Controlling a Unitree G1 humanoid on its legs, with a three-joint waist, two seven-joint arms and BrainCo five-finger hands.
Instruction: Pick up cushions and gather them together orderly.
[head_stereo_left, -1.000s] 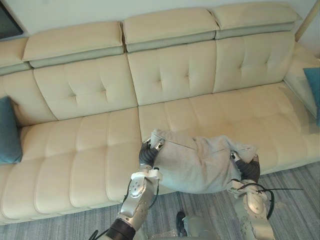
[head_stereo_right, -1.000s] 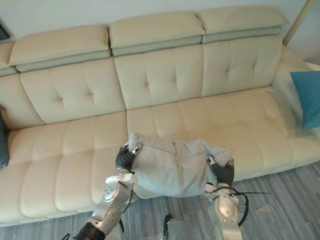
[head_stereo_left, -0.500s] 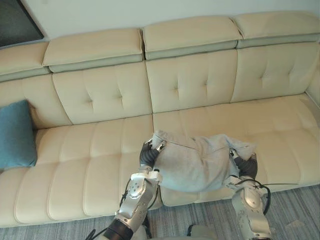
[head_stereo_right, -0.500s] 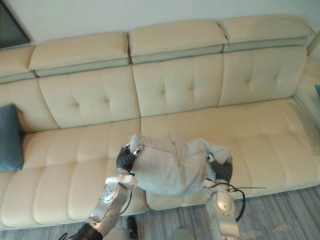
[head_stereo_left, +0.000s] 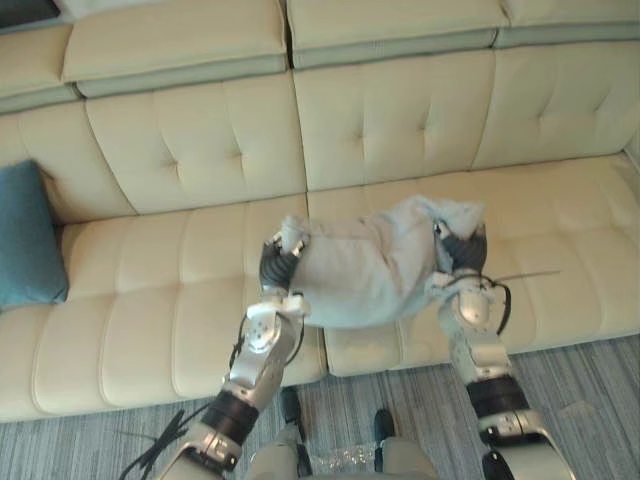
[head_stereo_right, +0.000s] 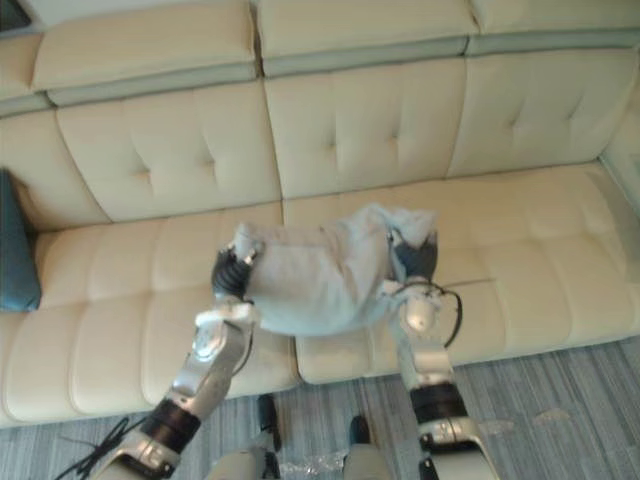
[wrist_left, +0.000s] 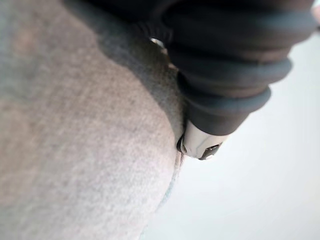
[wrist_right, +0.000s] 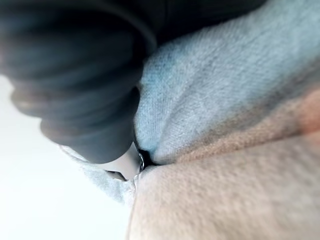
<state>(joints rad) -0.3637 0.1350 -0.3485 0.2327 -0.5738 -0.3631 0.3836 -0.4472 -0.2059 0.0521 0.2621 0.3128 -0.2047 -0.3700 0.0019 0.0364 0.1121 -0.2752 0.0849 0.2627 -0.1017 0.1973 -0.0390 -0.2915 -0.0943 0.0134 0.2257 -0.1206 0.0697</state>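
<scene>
A soft grey cushion (head_stereo_left: 365, 265) hangs between my two hands just above the cream sofa's seat (head_stereo_left: 150, 310), near the seam between two seat sections. My left hand (head_stereo_left: 275, 262) grips its left upper corner, fingers curled over the fabric. My right hand (head_stereo_left: 458, 248) clasps the bunched right end in the same way. Up close, the grey fabric (wrist_left: 75, 150) presses against the left hand's dark cover, and the cushion (wrist_right: 210, 95) likewise lies against the right one. A teal cushion (head_stereo_left: 25, 240) leans upright against the backrest at the sofa's far left.
The sofa's tufted backrest (head_stereo_left: 390, 110) and headrests rise behind the cushion. Bare seat stretches to both sides. Grey striped carpet (head_stereo_left: 580, 380) runs along the sofa's front edge.
The camera has swung left and then tilted down. Both arms have reached forward, carrying the grey cushion from the seat's front edge to over the seat.
</scene>
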